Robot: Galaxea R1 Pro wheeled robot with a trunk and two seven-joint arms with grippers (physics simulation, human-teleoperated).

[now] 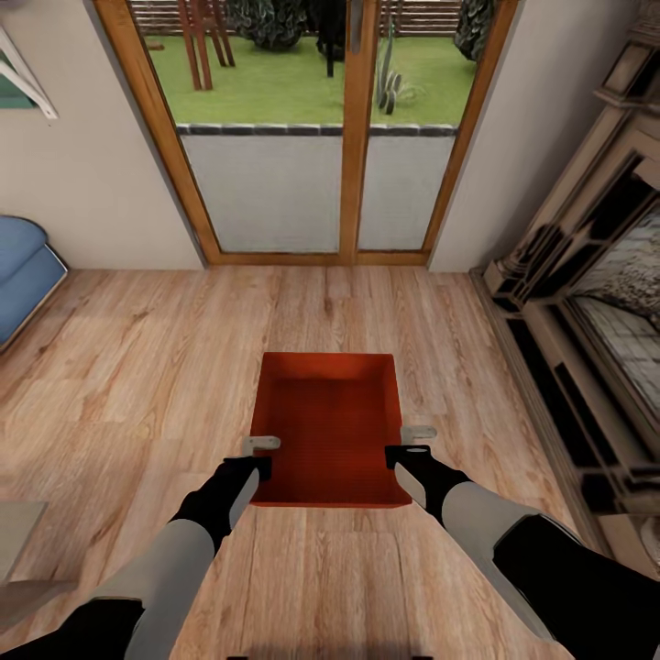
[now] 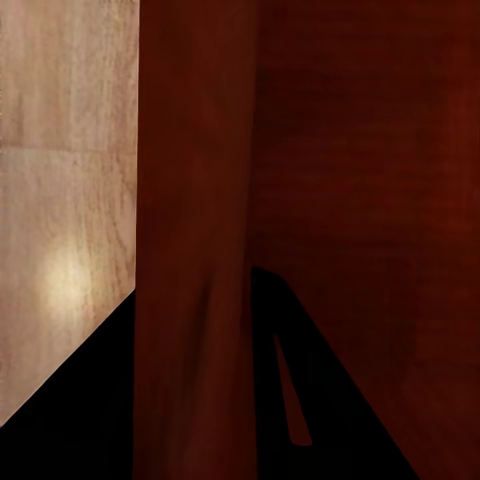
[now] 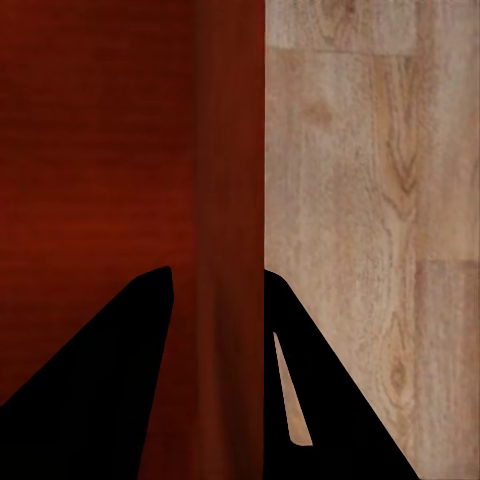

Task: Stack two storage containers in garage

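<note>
Risk: slipping or tilting out of the hold once lifting — thin walls, pinched only near the rear end of each long side, giving little purchase.
Left gripper (image 1: 260, 456): straddling the left wall of the storage container (image 1: 332, 426), one finger inside, one outside; seemingly pressing on the wall.
Right gripper (image 1: 412, 443): pinching the right wall likewise — wall running between both fingers.
Container: sitting on the wood floor (image 1: 137, 367) between the two grippers, ahead of the robot, short of the glass door (image 1: 302, 183).

My orange-red storage container (image 1: 332, 426), lidless and empty, sits level over the living room's wood plank floor (image 1: 137, 367).
</note>
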